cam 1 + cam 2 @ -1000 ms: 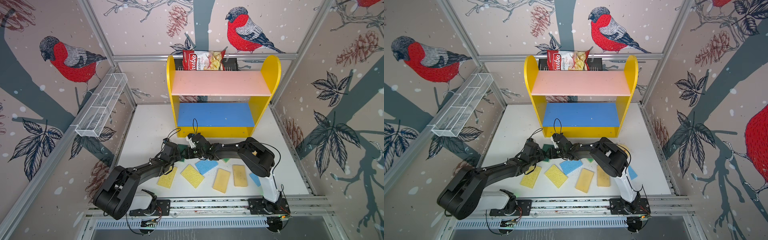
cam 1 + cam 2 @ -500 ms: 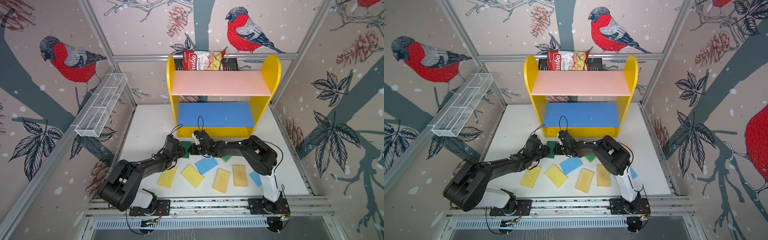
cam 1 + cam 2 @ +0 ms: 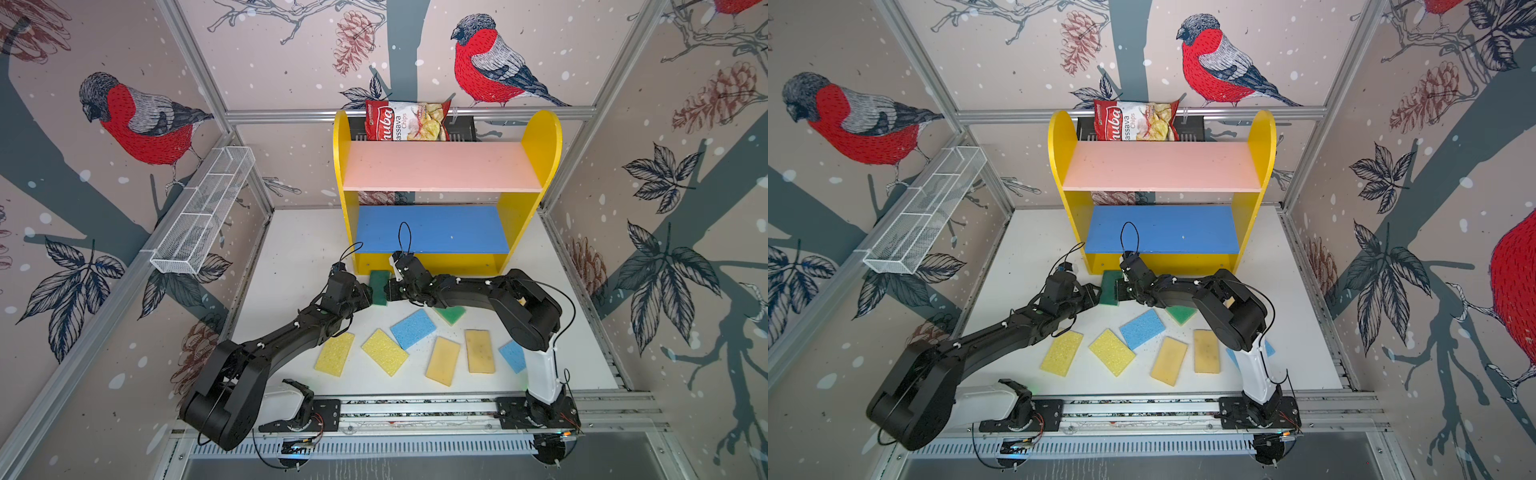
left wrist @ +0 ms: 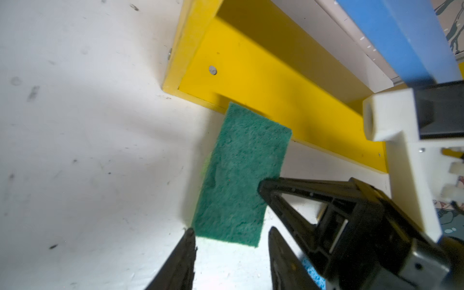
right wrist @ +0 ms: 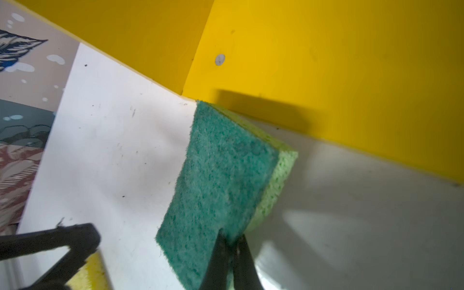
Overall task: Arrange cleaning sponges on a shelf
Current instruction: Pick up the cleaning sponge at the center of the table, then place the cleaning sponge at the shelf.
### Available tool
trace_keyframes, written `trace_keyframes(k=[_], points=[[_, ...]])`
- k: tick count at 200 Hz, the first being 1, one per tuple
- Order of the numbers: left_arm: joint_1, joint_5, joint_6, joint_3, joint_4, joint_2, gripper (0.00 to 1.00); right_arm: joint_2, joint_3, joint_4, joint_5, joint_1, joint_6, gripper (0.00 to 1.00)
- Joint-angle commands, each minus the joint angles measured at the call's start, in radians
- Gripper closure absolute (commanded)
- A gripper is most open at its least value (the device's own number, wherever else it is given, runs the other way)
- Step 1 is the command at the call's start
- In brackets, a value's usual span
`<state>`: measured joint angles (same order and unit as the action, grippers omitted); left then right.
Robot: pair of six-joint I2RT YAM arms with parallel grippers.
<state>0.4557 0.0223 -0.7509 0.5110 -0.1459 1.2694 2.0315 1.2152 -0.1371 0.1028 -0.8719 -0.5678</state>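
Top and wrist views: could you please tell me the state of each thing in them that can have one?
shelf: upright, pink and blue boards bare
green sponge: pinched, scouring side up, one end at the shelf's base
right tool: shut on the green sponge's edge
left tool: open, jaws apart at the green sponge's other end
other sponges: lying flat on the table
chips bag: propped behind the shelf's top

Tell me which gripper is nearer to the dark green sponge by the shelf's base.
Right. The right gripper is shut on the dark green sponge, pinching its edge. The left gripper stands open just off its opposite side, gripping nothing.
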Motion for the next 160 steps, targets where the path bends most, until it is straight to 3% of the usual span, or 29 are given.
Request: trace_keyframes(k=[1, 127, 160], points=[[-0.002, -0.036, -0.001, -0.021, 0.02, -0.033, 0.52, -0.012, 0.002, -0.007, -0.125, -0.001, 0.049, 0.99], [-0.003, -0.106, 0.005, -0.08, 0.095, -0.159, 0.51, 0.015, 0.005, -0.087, -0.468, -0.077, 0.117, 0.97], [-0.003, -0.116, 0.009, -0.092, 0.102, -0.184, 0.51, 0.037, 0.031, -0.074, -0.508, -0.075, 0.127, 0.85]])
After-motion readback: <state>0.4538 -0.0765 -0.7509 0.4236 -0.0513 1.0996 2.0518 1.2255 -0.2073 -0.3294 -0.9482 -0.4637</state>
